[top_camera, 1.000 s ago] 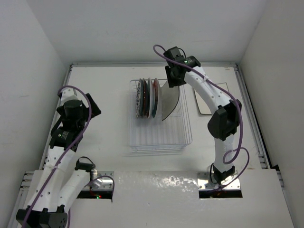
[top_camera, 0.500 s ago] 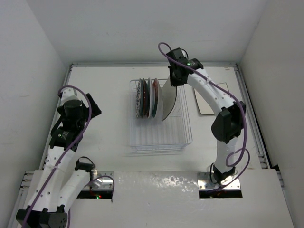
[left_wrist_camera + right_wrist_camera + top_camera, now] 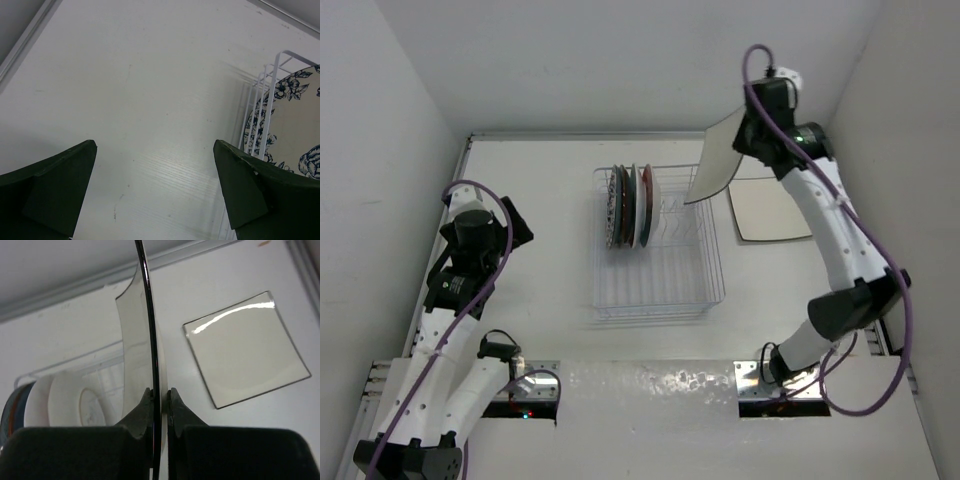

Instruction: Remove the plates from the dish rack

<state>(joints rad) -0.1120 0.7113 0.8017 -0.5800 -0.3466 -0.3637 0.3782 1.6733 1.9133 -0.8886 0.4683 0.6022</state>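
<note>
My right gripper (image 3: 752, 135) is shut on the rim of a pale square dark-rimmed plate (image 3: 718, 158), holding it edge-up in the air above the far right corner of the dish rack (image 3: 665, 290). In the right wrist view the fingers pinch that plate (image 3: 134, 350) at my gripper (image 3: 160, 392). Several round plates (image 3: 630, 205) stand upright in the rack's far left part, among them a floral white one (image 3: 295, 125) and red ones. My left gripper (image 3: 155, 170) hangs open over bare table left of the rack, holding nothing.
A second pale square plate (image 3: 767, 208) lies flat on the table right of the rack, also seen in the right wrist view (image 3: 247, 347). White walls close in the table on the left, far and right sides.
My right gripper closed on the square plate standing in the rack and lifted it up and to the right, out of the rack. The left arm has not moved.
</note>
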